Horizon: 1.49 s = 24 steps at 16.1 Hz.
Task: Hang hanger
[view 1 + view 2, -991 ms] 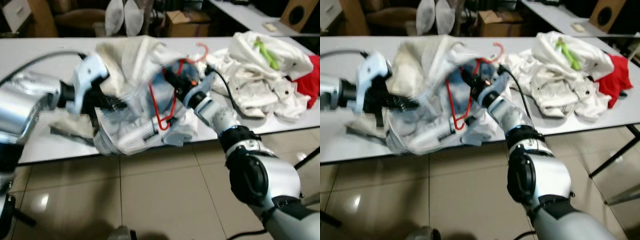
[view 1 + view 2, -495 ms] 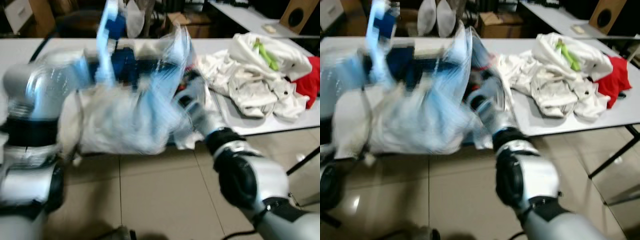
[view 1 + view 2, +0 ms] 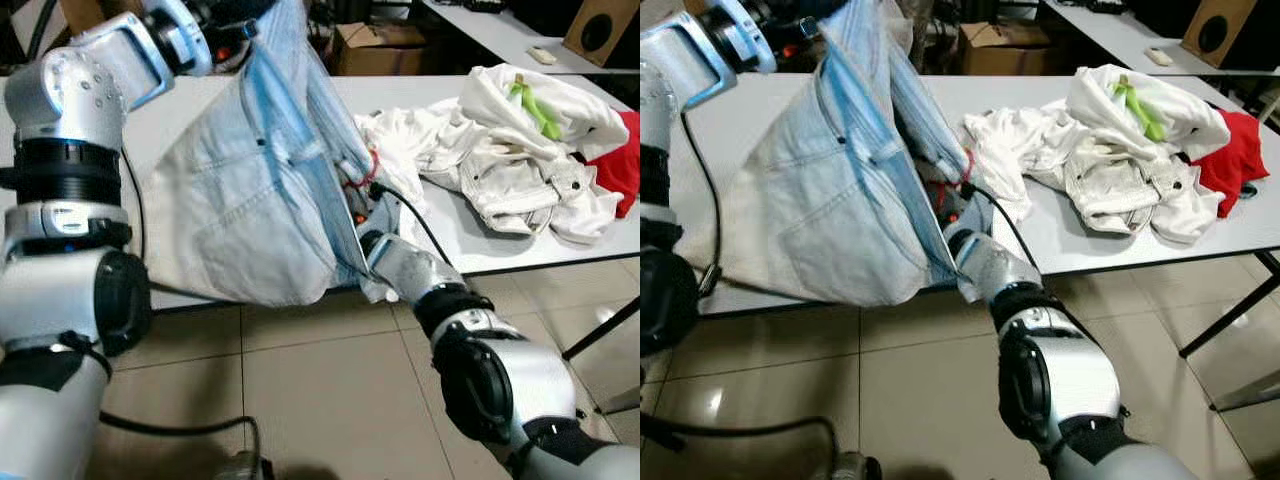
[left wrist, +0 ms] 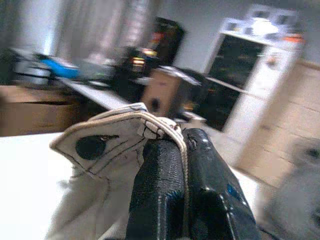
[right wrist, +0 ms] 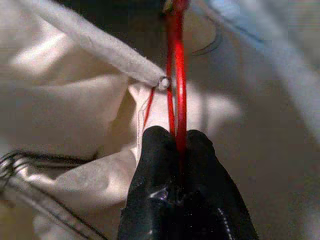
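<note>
So the left gripper is clamped on the pale denim garment, lifted over the tabletop, while the right gripper pinches the red hanger tight.

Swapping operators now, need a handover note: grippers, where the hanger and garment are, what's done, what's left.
Left gripper: shut on the light denim garment's edge, raised high over the table.
Right gripper: shut on the red hanger, tucked inside the garment near the table's front edge.
Done: hanger is inside the lifted garment; how well it's seated is hidden.
Left: finish seating it, then hang. Pile of white clothes lies to the right, untouched.
</note>
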### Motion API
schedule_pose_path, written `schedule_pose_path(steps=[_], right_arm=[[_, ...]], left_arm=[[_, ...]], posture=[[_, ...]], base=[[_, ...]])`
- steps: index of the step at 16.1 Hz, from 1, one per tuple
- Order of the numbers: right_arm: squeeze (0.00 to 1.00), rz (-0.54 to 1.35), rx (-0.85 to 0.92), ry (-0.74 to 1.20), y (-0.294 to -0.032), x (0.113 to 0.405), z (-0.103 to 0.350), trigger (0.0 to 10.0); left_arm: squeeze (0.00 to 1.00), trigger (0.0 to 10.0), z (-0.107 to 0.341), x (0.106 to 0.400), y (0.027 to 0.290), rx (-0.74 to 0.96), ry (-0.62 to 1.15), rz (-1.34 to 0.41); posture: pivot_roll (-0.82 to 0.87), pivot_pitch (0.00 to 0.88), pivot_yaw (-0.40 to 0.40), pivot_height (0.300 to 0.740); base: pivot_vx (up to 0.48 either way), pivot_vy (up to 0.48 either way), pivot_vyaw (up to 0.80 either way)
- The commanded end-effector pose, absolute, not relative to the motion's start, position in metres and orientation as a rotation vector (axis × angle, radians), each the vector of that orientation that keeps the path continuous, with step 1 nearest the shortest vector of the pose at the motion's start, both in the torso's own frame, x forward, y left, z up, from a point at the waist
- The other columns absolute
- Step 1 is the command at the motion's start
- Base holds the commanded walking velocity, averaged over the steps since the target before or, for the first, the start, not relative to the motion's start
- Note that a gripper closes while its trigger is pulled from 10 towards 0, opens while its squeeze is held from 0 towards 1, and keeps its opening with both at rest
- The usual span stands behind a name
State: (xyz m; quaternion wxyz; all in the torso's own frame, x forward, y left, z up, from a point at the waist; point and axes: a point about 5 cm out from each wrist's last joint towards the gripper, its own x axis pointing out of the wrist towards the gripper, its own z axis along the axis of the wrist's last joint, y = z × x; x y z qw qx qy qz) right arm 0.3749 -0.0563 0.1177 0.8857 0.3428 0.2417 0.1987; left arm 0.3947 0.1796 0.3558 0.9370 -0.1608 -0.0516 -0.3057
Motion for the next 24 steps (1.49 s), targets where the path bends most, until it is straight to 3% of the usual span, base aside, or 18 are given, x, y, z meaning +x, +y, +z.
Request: schedule_pose_path(steps=[1,4,9,14,17,19,20,22,24], right_arm=[[0.00,0.384,0.716,0.562,-0.074,0.369,0.104,10.0],[0.00,0.556,0.777,0.519,-0.074,0.348,0.136,10.0],[0.00,0.670,0.913,0.362,-0.085,0.318,0.204,10.0],[0.00,0.702,0.900,0.229,-0.090,0.305,0.250,10.0],[0.00,0.694,0.909,0.227,-0.091,0.304,0.255,10.0],[0.00,0.677,0.912,0.242,-0.091,0.304,0.257,10.0],[0.00,0.678,0.907,0.240,-0.091,0.304,0.258,10.0],[0.00,0.679,0.898,0.239,-0.091,0.306,0.260,10.0],[0.00,0.660,0.861,0.241,-0.091,0.307,0.257,10.0]], left_arm=[[0.00,0.0,0.381,0.395,0.208,-0.264,-0.243,-0.455],[0.00,0.0,0.331,0.408,0.238,-0.102,-0.127,-0.190],[0.00,0.0,0.226,0.404,0.254,0.103,0.173,-0.057],[0.00,0.0,0.113,0.367,0.249,0.245,0.474,-0.160],[0.00,0.0,0.082,0.353,0.231,0.193,0.512,-0.255],[0.00,10.0,0.078,0.349,0.216,0.043,0.443,-0.363],[1.00,10.0,0.083,0.349,0.215,-0.003,0.383,-0.386],[1.00,10.0,0.090,0.349,0.219,-0.045,0.320,-0.405],[1.00,10.0,0.096,0.337,0.240,-0.082,0.230,-0.399]], posture=[[0.01,0.000,-0.015,0.740],[-0.02,0.000,-0.007,0.740],[-0.06,0.000,0.005,0.740],[-0.09,0.000,0.009,0.740],[-0.09,0.000,-0.012,0.740],[-0.09,0.000,-0.021,0.740],[-0.09,0.000,-0.023,0.740],[-0.09,0.000,-0.024,0.740],[-0.09,0.000,-0.028,0.740]], base=[[0.000,0.000,0.00],[0.000,0.000,0.00],[0.000,0.000,0.00],[0.000,0.000,0.00],[0.000,0.000,0.00],[0.000,0.000,0.00],[0.000,0.000,0.00],[0.000,0.000,0.00],[0.000,0.000,0.00]])
